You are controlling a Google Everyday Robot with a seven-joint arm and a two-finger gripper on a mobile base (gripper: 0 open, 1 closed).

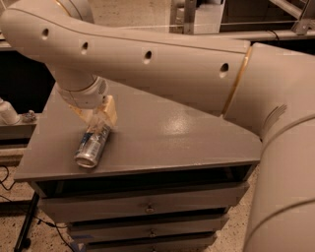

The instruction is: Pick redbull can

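Note:
The redbull can (91, 147), slim and silver with blue patches, lies on its side near the front left edge of the grey cabinet top (172, 133). One end faces the front edge. My gripper (96, 119) comes down from the big cream arm (147, 64) onto the can's far end. Its cream fingers (110, 111) stand on either side of the can and are closing on it. The can still rests on the top.
The cabinet has drawers (147, 206) below its front edge. A lower shelf at the left holds a white bottle (7, 112). The arm's elbow (285, 147) fills the right side. Metal framing (197, 15) stands behind.

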